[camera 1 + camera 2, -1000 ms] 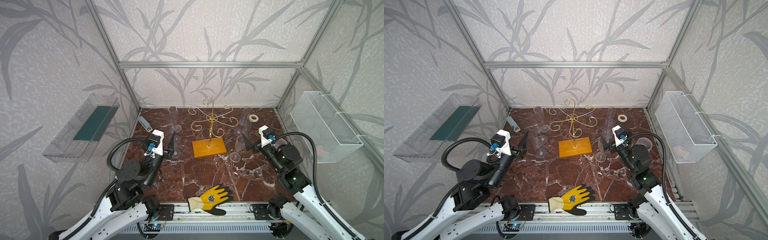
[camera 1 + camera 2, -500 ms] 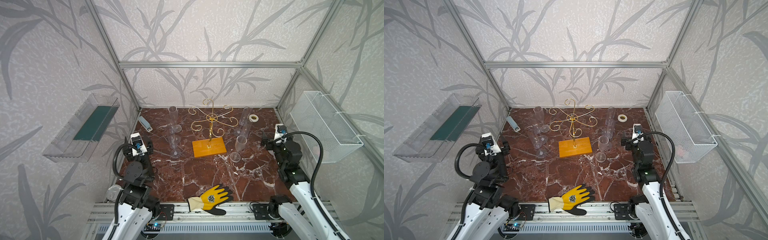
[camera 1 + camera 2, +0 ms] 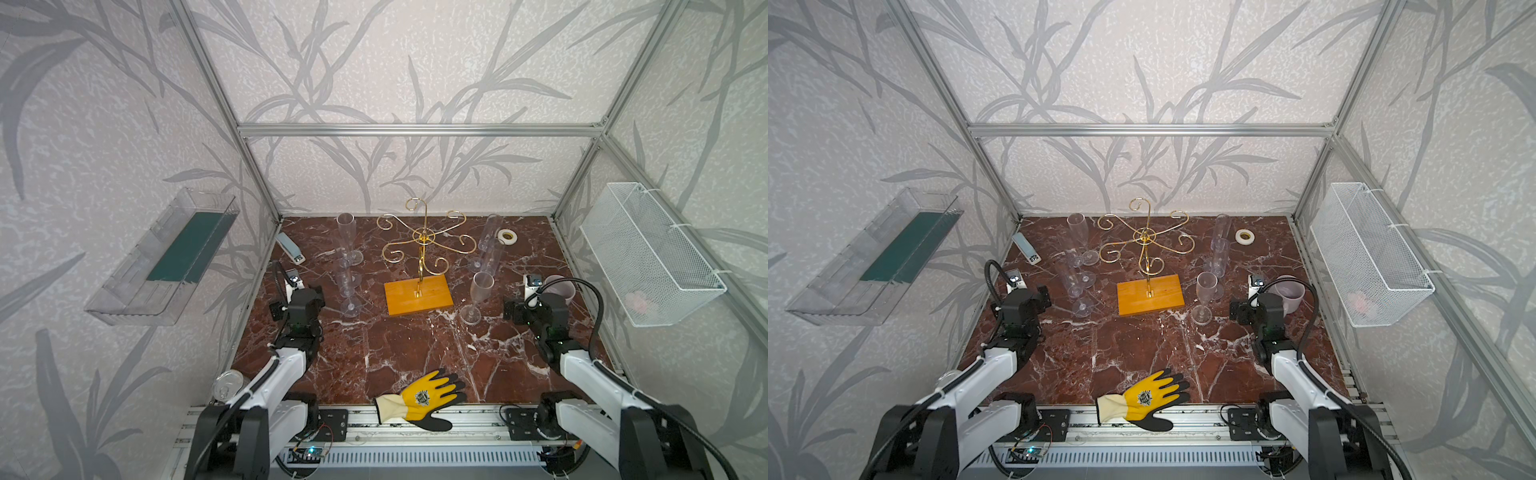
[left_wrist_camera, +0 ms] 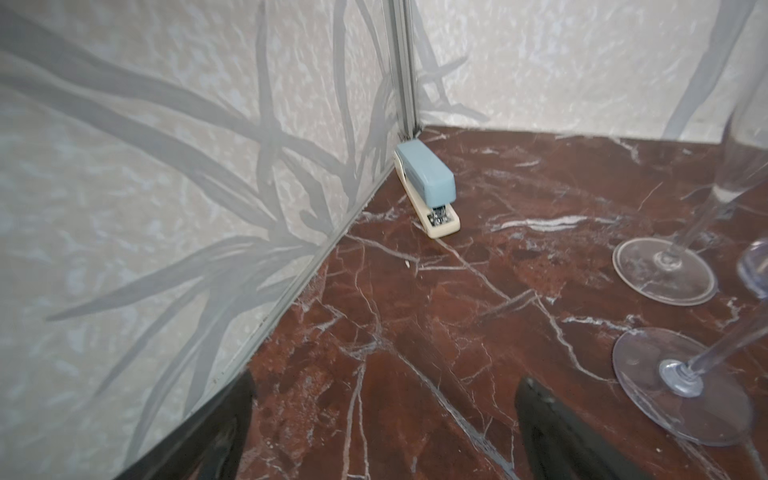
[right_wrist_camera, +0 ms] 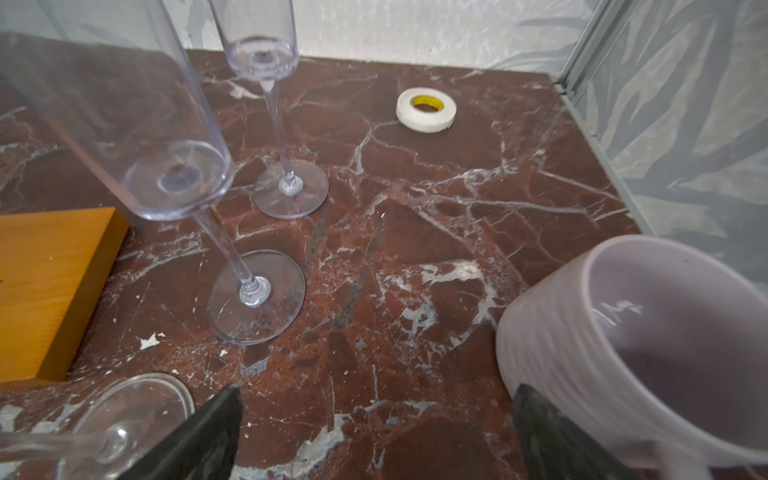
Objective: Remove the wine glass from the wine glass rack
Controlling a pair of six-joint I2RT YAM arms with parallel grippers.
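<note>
The wine glass rack (image 3: pixel 423 237) (image 3: pixel 1145 239) is a gold wire stand on an orange wooden base (image 3: pixel 417 296) (image 5: pixel 50 282) in mid-table. No glass hangs from its curled arms. Clear wine glasses stand upright on the marble, three to the left (image 3: pixel 345 232) (image 4: pixel 681 382) and three to the right (image 3: pixel 482 287) (image 5: pixel 178 124). My left gripper (image 3: pixel 305 305) (image 4: pixel 382 415) sits by the left wall, open and empty, clear of the left-hand glasses. My right gripper (image 3: pixel 528 311) (image 5: pixel 376 424) is open and empty between the nearest right-hand glass and a cup.
A lilac cup (image 3: pixel 561 286) (image 5: pixel 665 332) stands close beside the right gripper. A tape roll (image 3: pixel 508 237) lies at the back right, a blue stapler (image 3: pixel 289 248) (image 4: pixel 428 183) at the back left. A yellow glove (image 3: pixel 419 399) lies at the front edge.
Both arms have drawn back from the glasses toward the front and sides. The left gripper has opened wider. The glasses stay standing on the table.
</note>
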